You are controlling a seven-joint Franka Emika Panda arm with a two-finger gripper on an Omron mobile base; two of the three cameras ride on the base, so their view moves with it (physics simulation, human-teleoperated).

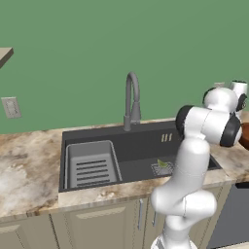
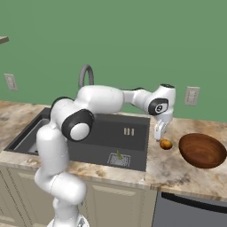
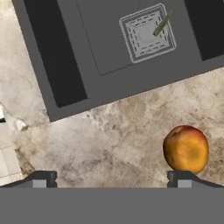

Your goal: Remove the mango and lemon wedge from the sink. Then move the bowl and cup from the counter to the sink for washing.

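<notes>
The hand (image 2: 160, 135), its fingers spread wide and holding nothing, hangs over the bench (image 2: 170, 166) just above the mango (image 2: 165, 144), with the bowl (image 2: 202, 150) at 3 o'clock of the fruit and the lemon wedge (image 2: 118, 155) lying on the drain of the sink (image 2: 133, 146) at 8 o'clock.

In the left base view the arm (image 1: 194, 160) hides the sink's (image 1: 141, 141) right end, and the bowl (image 1: 245, 136) is cut by the right edge; the lemon wedge (image 1: 162, 164) is a tiny sliver
</notes>
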